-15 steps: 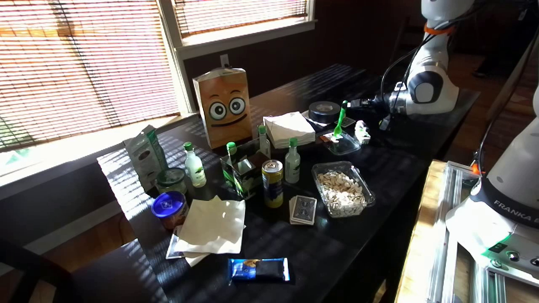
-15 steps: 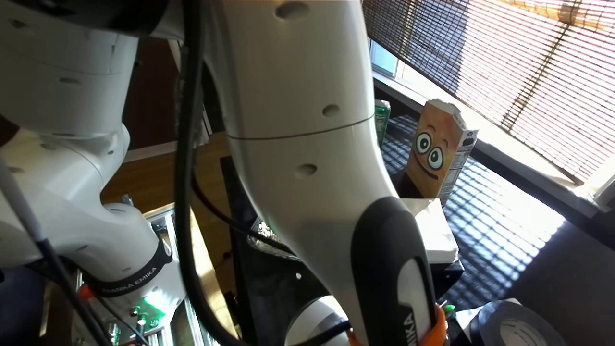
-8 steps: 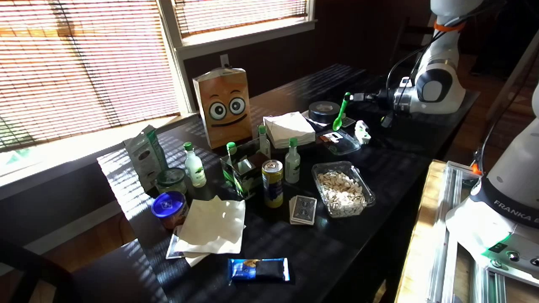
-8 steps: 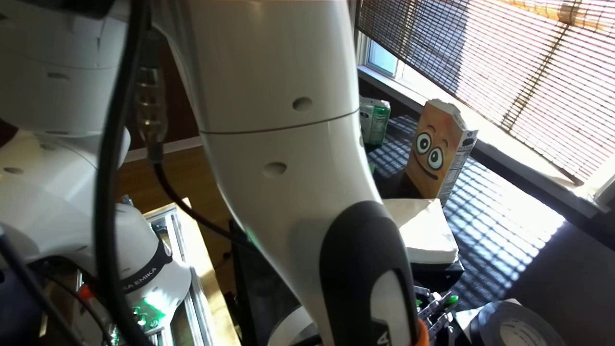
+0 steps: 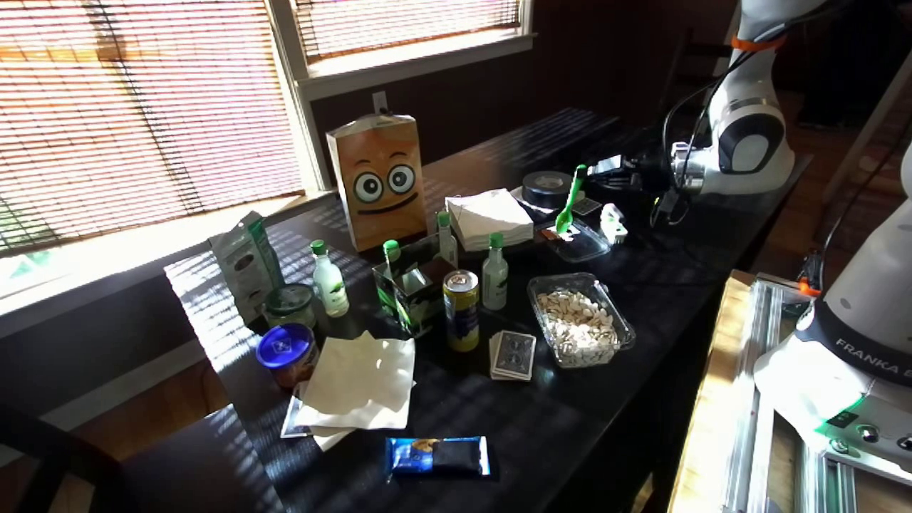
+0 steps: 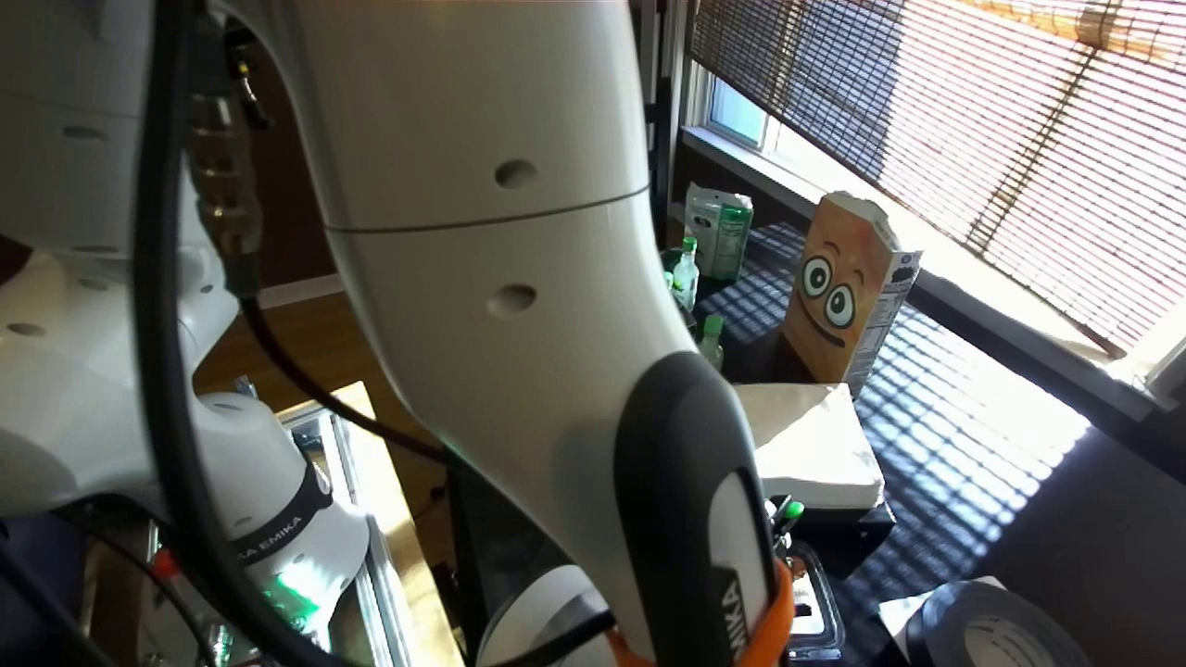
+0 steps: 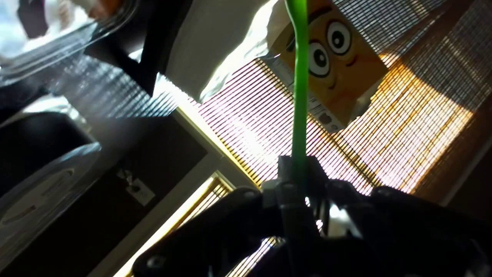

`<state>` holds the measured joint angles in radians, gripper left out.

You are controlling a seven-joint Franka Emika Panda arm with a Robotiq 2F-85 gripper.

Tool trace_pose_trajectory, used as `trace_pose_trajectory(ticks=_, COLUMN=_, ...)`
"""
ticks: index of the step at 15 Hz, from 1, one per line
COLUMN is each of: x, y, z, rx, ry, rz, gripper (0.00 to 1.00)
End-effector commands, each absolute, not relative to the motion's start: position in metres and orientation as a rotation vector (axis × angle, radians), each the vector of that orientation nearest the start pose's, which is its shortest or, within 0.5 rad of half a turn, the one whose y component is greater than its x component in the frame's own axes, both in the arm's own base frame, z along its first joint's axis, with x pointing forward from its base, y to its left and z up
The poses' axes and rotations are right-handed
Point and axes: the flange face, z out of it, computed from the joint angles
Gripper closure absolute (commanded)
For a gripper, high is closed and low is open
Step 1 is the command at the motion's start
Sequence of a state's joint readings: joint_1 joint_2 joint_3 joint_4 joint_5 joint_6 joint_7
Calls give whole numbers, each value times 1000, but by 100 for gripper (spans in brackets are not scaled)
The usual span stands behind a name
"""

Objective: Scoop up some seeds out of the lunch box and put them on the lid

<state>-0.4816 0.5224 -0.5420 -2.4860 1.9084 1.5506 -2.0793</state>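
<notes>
My gripper (image 5: 593,169) is shut on the handle of a green spoon (image 5: 572,196), which slants down toward the clear plastic lid (image 5: 590,247). The spoon's bowl overlaps the lid's far part in that exterior view; whether they touch, or any seeds lie in the bowl, I cannot tell. In the wrist view the spoon's handle (image 7: 301,96) rises from between the fingertips, its bowl out of frame. Pale seeds (image 5: 581,324) heap inside the clear lunch box (image 5: 621,326), nearer the exterior camera than the lid. The arm hides the lunch box in an exterior view, where part of the lid (image 6: 827,639) shows.
Beside the lid stand a napkin stack (image 5: 491,217), a black tape roll (image 5: 548,187) and a small white object (image 5: 613,223). Near the lunch box are a bottle (image 5: 495,281), a can (image 5: 463,320) and cards (image 5: 514,355). A cartoon-faced box (image 5: 385,206) stands behind.
The gripper and spoon first rose off the lid, then came down again, slightly farther left in an exterior view. The grip on the spoon stayed the same. Lunch box and lid have not moved.
</notes>
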Motion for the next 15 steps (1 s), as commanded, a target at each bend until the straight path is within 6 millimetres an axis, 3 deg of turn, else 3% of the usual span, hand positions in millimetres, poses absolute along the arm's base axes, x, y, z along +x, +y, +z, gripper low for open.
trace_pose_trajectory(ticks=1, x=285, y=-302, z=129, rx=-1828, ry=543, rz=-1275, gripper=97)
trace_pose_trajectory(ticks=6, x=290, y=-283, z=124, rx=-1775, ry=546, rz=-1045, gripper=97)
trace_pose_trajectory(ticks=15, x=295, y=-236, z=118, rx=-1791, ry=270, rz=-865, gripper=97)
